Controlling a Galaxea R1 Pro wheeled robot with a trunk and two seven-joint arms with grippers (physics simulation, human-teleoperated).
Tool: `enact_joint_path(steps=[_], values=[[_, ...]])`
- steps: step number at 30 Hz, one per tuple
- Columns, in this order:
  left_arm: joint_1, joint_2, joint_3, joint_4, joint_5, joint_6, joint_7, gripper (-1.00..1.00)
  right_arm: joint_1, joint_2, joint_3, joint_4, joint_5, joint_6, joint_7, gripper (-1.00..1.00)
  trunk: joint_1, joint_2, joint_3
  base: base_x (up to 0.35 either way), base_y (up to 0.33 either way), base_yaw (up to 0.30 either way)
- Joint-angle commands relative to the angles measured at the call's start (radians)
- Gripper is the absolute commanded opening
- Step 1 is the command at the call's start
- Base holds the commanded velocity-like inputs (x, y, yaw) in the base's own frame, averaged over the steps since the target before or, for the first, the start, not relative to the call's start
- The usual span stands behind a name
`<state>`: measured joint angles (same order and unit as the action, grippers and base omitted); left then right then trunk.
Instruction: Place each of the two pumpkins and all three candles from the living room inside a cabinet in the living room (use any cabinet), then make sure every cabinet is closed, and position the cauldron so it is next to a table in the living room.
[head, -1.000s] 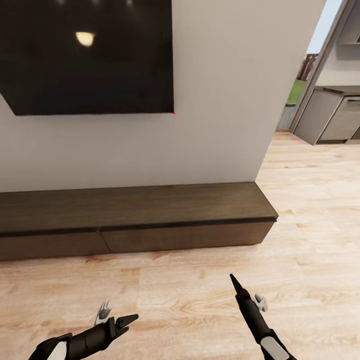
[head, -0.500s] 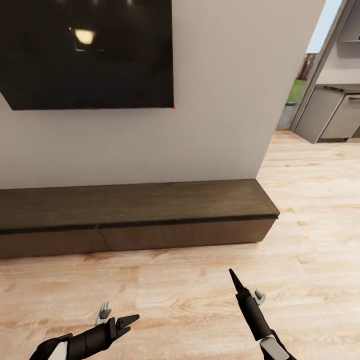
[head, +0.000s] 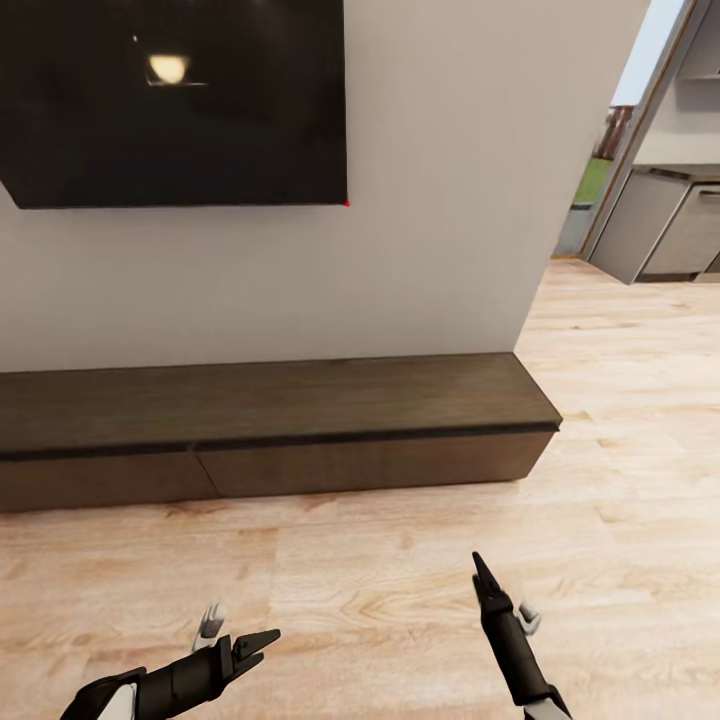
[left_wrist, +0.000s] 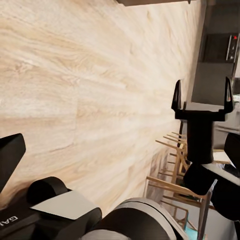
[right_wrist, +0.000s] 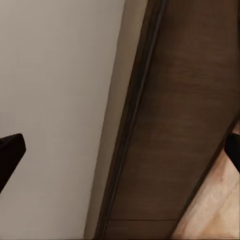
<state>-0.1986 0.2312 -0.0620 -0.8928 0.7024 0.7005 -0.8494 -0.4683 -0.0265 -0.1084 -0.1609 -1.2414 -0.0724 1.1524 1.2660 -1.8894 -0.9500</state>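
The pale plain wall (head: 440, 200) is standing in front of the robot, and a big black flat screen (head: 175, 100) is hanging on it. Under them the light wooden plank floor (head: 380, 590) is spreading toward the robot.

The long, low dark-brown wooden cabinet (head: 270, 430) is sitting on the floor against the wall, directly under the screen — its wide drawer fronts are lying flush, so I am judging that every drawer is closed now. At the far right, through an opening, grey kitchen cupboards (head: 660, 225) are showing.

The left gripper (head: 252, 646) is hanging low over the floor, well apart from the cabinet, with its black fingers released and empty. The right gripper (head: 484, 577) is pointing forward at the cabinet front; its wrist camera is showing a black fingertip at each edge of the picture, so its jaws are wide apart and holding nothing. I think both arms are being kept low and tucked because the robot is only edging closer to the cabinet — not reaching for it.
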Motion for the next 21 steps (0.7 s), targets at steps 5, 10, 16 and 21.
enact_joint_path(steps=[5,10,16,21], values=[[0.000,0.002,-0.002,0.000,0.008,0.007,-0.003,1.00,-0.001,0.000,-0.007,0.006,0.008,0.016,0.008,1.00,0.019,-0.036,-0.016,0.000,0.000,0.000],[0.000,0.003,-0.002,0.000,0.005,0.005,-0.057,1.00,-0.001,-0.002,-0.007,0.007,0.008,0.030,0.048,1.00,0.038,-0.071,-0.032,0.000,0.000,0.000],[0.000,0.004,-0.002,0.001,0.004,0.005,-0.079,1.00,-0.001,-0.004,-0.007,0.009,0.008,0.090,0.071,1.00,0.061,-0.113,-0.051,0.000,0.000,0.000],[0.001,0.004,-0.002,0.001,0.005,0.005,-0.082,1.00,-0.001,-0.007,-0.007,0.009,0.008,0.096,0.072,1.00,0.080,-0.148,-0.067,0.000,0.000,0.000]])
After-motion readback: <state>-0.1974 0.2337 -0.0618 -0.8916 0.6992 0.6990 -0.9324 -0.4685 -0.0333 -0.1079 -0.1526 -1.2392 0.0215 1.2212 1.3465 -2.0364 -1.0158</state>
